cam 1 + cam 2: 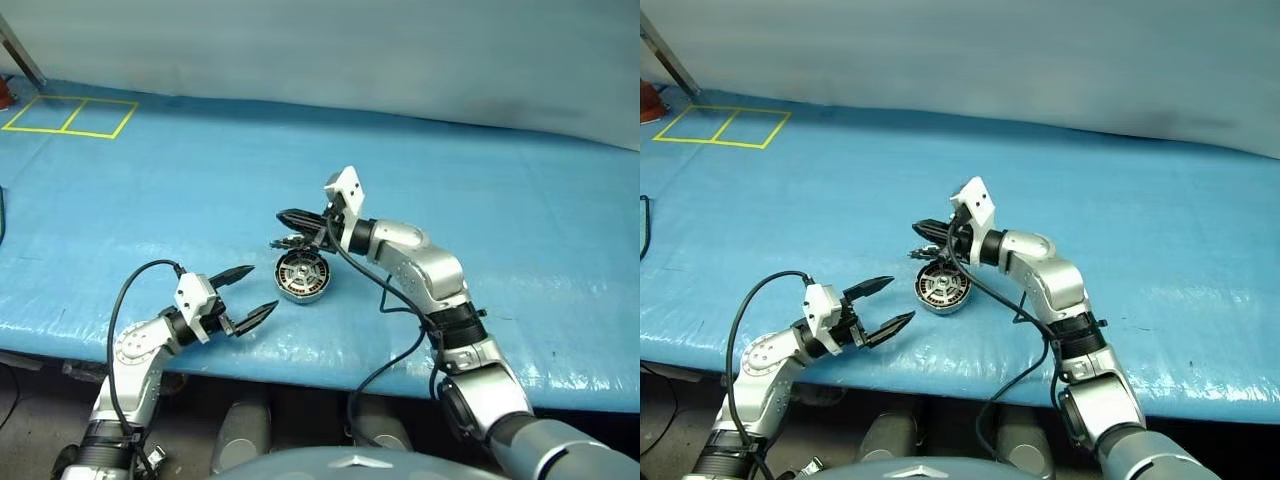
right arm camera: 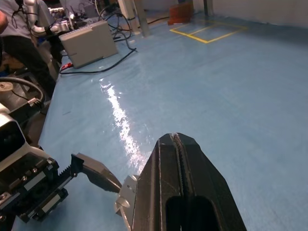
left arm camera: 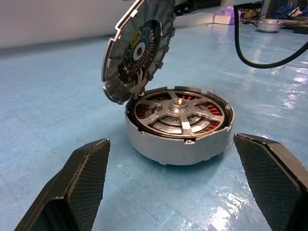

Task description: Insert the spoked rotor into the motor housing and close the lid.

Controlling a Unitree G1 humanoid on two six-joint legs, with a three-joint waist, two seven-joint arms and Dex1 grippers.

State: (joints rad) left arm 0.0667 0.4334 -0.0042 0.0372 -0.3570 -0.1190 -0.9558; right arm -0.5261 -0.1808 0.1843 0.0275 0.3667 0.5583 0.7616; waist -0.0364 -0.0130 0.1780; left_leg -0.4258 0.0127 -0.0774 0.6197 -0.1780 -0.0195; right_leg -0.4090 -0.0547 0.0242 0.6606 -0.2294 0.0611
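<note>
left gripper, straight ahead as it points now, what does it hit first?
Most likely the motor housing: it sits squarely between the open left gripper's fingers, rotor seated inside, lid raised at its far edge. Bare blue table lies between.

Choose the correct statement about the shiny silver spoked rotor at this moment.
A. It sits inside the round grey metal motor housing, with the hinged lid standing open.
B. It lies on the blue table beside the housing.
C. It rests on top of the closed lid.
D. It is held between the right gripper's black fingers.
A: the silver spoked rotor sits in the grey motor housing over the copper windings, and the hinged lid stands raised.
</note>
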